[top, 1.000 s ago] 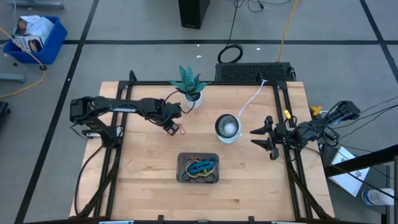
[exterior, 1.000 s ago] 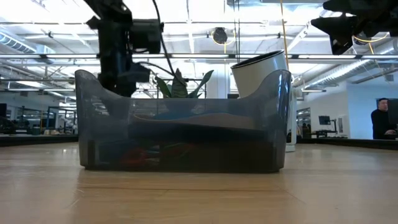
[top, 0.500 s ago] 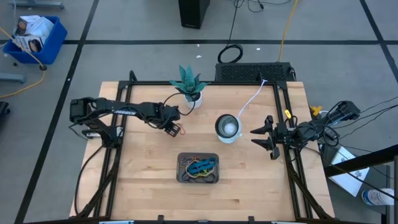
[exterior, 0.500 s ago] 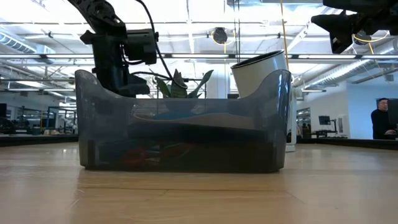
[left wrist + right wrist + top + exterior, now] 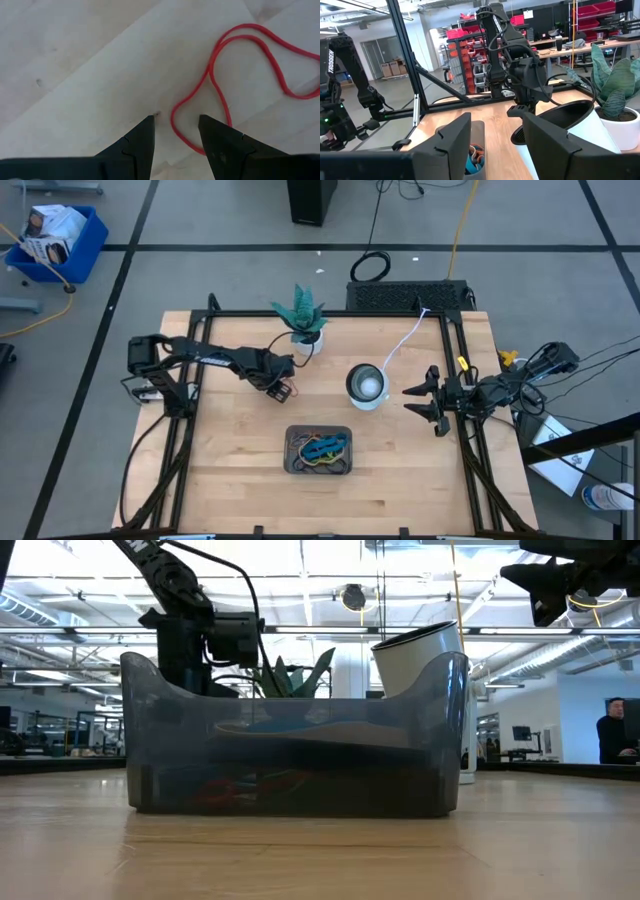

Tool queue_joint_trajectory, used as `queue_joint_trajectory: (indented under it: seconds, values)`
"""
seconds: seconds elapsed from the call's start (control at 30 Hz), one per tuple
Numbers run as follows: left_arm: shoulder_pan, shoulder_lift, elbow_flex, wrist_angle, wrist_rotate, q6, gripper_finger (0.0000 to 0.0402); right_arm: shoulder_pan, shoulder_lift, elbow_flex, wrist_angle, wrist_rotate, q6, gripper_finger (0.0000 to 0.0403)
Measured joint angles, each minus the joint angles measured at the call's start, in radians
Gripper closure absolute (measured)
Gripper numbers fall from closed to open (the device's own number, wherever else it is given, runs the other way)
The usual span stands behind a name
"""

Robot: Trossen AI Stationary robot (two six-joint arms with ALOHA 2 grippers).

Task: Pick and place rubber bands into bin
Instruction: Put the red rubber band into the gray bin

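While hovering low over the wood just beside the potted plant [image 5: 301, 315], left gripper [image 5: 175, 131] with fingers apart, red rubber band [image 5: 240, 85] lying flat, one end of the loop reaching between the fingertips, long axis running away from them. Right gripper [image 5: 432, 400] far from that band, past the white bowl [image 5: 366, 385], fingers spread, nothing held. Bin [image 5: 295, 463] nearer the front edge than the plant, several bands inside; only readable writing "TROSSEN" on an arm in the right wrist view.

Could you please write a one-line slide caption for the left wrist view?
Left gripper, fingers open, poised over a red-orange rubber band lying loose on the wooden table.
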Motion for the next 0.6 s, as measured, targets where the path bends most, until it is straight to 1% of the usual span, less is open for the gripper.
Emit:
queue_joint_trajectory:
  seconds: [0.1,0.17,0.3,0.5,0.53,0.6]
  values:
    - [0.0,0.008,0.001,0.0,0.006,-0.002,0.0238,0.0,0.0,0.0,0.0,0.0,0.0,0.023]
    - [0.0,0.009,0.001,0.001,0.011,-0.003,0.0249,0.0,0.0,0.0,0.0,0.0,0.0,0.0231]
    - [0.0,0.01,0.0,0.003,0.018,-0.004,0.0295,0.0,0.0,0.0,0.0,0.0,0.0,0.0229]
    - [-0.001,0.011,-0.001,0.022,0.019,0.0,0.0386,0.0,0.0,0.0,0.0,0.0,0.0,0.0228]
    - [-0.001,0.012,-0.001,0.022,0.018,0.002,0.0393,0.0,0.0,0.0,0.0,0.0,0.0,0.023]
    - [-0.002,0.012,-0.002,0.02,0.015,0.01,0.0394,0.0,0.0,0.0,-0.001,0.0,0.0,0.0231]
